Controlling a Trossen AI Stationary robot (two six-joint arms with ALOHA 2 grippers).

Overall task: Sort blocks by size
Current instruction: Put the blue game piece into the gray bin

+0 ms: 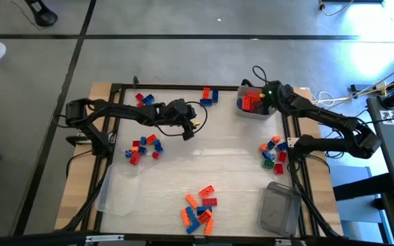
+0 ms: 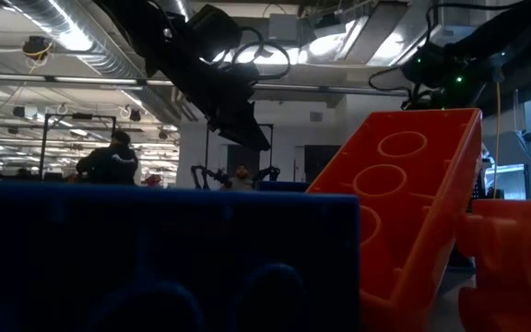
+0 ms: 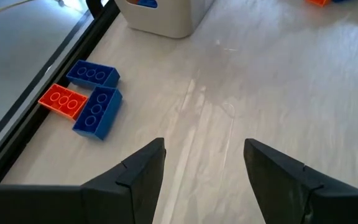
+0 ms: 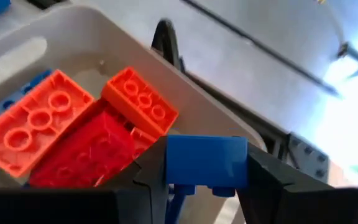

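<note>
The blocks lie in loose groups on the table: red and blue ones at the left [image 1: 144, 145], some at the far edge [image 1: 209, 96], a group at the right [image 1: 273, 152] and one near the front [image 1: 200, 208]. A white tub [image 1: 241, 109] at the far right holds orange and red blocks [image 4: 61, 124]. My right gripper [image 4: 207, 171] hangs over this tub [image 4: 55, 37], shut on a small blue block [image 4: 207, 160]. My left gripper [image 3: 204, 149] stands open above bare table at mid-left [image 1: 189, 131], with nothing between its fingers. My right gripper pinches the small blue block by two opposite sides [image 4: 176, 162] between its two fingers. The fingers slant down from the table's right. The block is lifted clear, above the tub's orange and red blocks.
Two blue blocks and an orange one [image 3: 92, 99] lie by the far frame bar, ahead of my left gripper. A grey tub [image 1: 279, 208] stands at the front right and a clear one [image 1: 122, 190] at the front left. A big blue block [image 2: 155, 258] fills the low view.
</note>
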